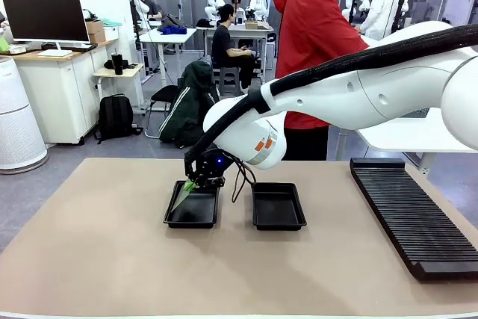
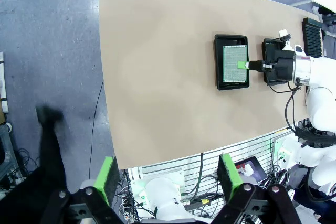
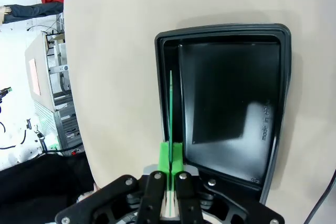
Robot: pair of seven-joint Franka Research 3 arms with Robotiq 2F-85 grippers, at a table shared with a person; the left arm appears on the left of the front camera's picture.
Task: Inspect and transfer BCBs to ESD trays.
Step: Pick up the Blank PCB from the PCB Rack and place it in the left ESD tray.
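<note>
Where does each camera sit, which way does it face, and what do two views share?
Front: fixed on the robot's side, facing across the table at a person in red; the right arm reaches in from picture right.
Left wrist: high above, looking down on the table; the open left tool rises at the bottom.
Right wrist: just over a black tray, looking along the right tool, shut on the BCB.
Shared: all three show that tray and BCB.

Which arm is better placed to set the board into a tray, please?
Right: the right gripper is shut on the BCB, angled into the ESD tray; the left gripper hangs open high above the table.
</note>
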